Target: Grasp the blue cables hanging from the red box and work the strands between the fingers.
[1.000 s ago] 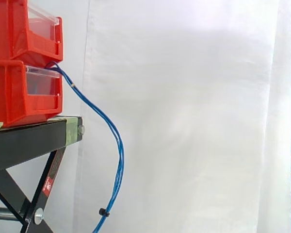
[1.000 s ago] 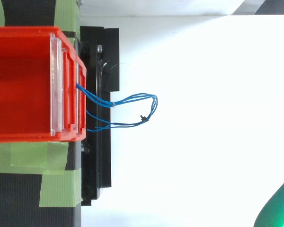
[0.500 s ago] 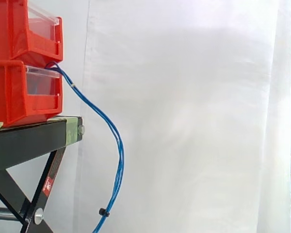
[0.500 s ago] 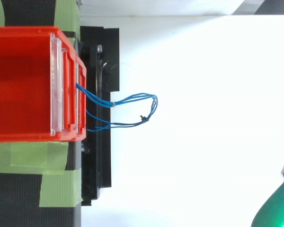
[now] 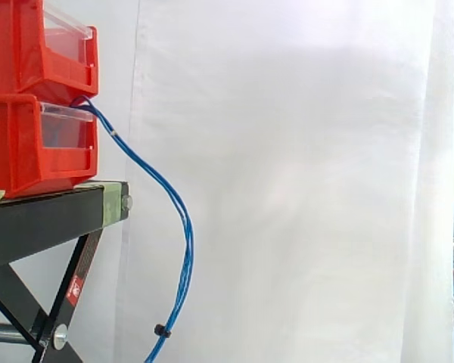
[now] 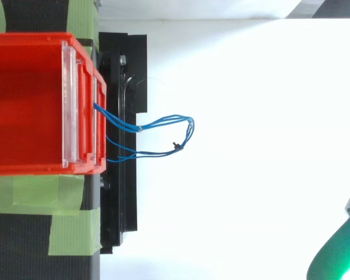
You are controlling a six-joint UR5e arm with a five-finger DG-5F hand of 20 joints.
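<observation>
The blue cables (image 5: 188,249) come out between the two stacked red bins (image 5: 23,144), at the lower one's clear front. They arc past the edge of the black stand (image 5: 38,223) and hang down before the white curtain (image 5: 303,189), with a small black clip (image 5: 161,330) on them low down. From above they loop out beside the stand. My hand (image 6: 337,256) sits well apart from them at the top view's lower right corner, glowing green. I cannot tell whether it is released or clenched.

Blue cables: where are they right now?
In the side view the blue cables hang at left, emerging from the top of the lower red bin and drooping past the edge of the black stand.
</observation>
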